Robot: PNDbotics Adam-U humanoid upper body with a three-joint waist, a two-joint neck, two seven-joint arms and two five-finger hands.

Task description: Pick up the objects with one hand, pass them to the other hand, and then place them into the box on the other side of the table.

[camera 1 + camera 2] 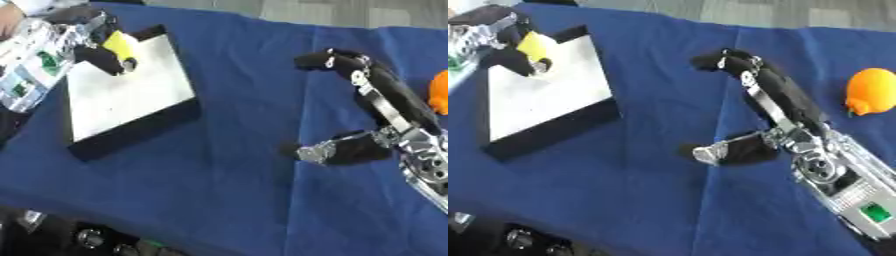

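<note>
A shallow box (131,95) with black walls and a white floor lies at the left of the blue table. My left hand (98,52) hangs over its far corner, fingers curled round a small yellow object (120,44). My right hand (776,107) lies open over the middle of the cloth, fingers stretched toward the far side, thumb out to the left, holding nothing. An orange fruit-like object (871,91) sits to the right of that hand.
The blue cloth (227,165) covers the table, with a fold running down its middle. Dark equipment (96,240) shows under the near edge at lower left. Grey floor lies beyond the far edge.
</note>
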